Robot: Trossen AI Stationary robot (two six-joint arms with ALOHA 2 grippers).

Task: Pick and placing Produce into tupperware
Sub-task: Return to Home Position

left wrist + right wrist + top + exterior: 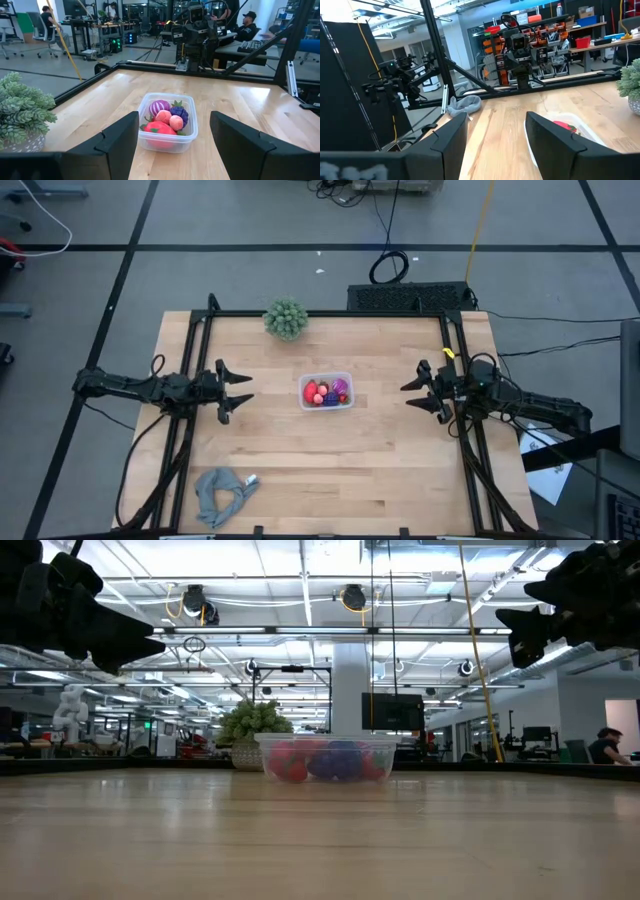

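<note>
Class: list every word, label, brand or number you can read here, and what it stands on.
No text is readable.
The tupperware, the produce, the left gripper and the right gripper, open at either side, show no lettering.
The screens and boxes in the room behind are too small or blurred to read.

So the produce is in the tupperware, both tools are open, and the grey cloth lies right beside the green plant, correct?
One slip: the high view shows the grey cloth at the opposite table edge from the green plant, on the left arm's side. Produce in the tupperware, left tool and right tool open: correct.
</note>
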